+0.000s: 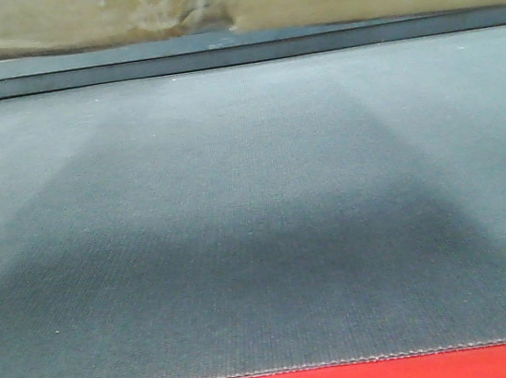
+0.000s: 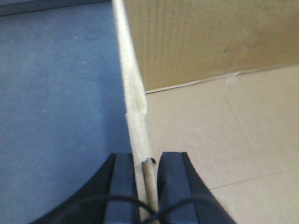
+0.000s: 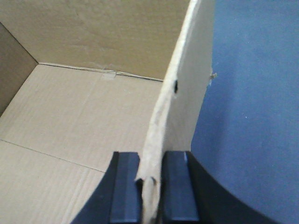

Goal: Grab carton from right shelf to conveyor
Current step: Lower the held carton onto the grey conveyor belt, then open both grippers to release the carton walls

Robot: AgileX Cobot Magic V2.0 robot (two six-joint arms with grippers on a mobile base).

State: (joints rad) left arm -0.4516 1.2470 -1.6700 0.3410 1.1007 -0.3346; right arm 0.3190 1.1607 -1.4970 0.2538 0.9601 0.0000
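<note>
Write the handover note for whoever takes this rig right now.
Left pincer: shut on the top edge of one carton wall.
Right pincer: shut on the opposite wall's edge.
Carton: open-topped, nothing visible inside. It is over the conveyor, with its underside at the top of the front view and a shadow on the belt.
Right shelf: not in view.
Done: carton off the shelf and over the belt.
Left: lower it if it is not resting yet (contact not visible), open both pincers, withdraw.

We log the carton (image 3: pixel 84 112) as matt corrugated cardboard. Beside the right claw (image 3: pixel 150 163), the conveyor (image 3: pixel 252 121) looks matt and woven.
</note>
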